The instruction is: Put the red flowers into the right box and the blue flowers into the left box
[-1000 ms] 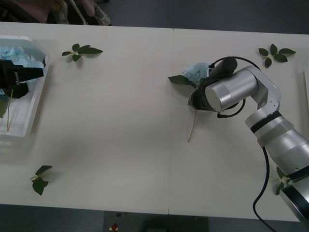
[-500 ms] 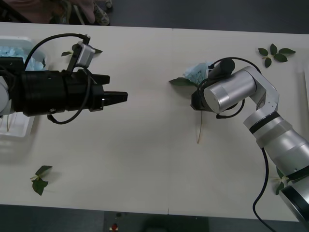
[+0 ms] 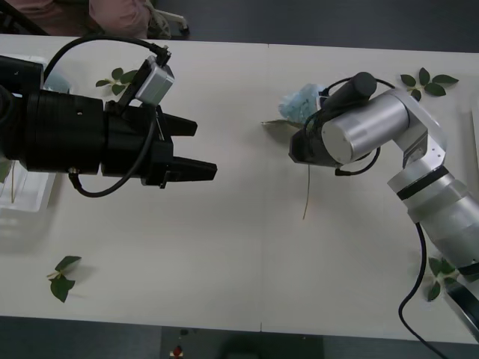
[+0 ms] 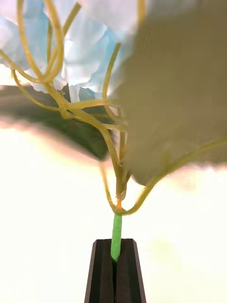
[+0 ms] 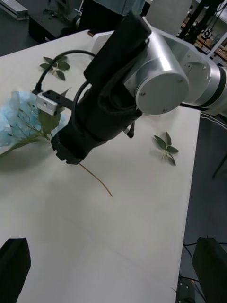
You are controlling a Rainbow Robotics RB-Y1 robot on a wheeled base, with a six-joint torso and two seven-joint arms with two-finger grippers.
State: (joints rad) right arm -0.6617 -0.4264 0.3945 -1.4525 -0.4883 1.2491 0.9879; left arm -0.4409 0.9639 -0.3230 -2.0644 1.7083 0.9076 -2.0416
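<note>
my left gripper [image 3: 198,149] hangs wide open over the table [image 3: 224,247], pointing at the blue flower [image 3: 301,105]. my right gripper [image 4: 115,270] pinches that flower's green stem tight. the left box [image 3: 34,198] sits behind my left arm, far from the flower.

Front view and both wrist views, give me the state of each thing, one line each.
right gripper: shut on the blue flower's stem.
blue flower: held, head raised over the table.
left gripper: open, empty, pointing toward the flower.
left box: on the table behind the left arm.
</note>
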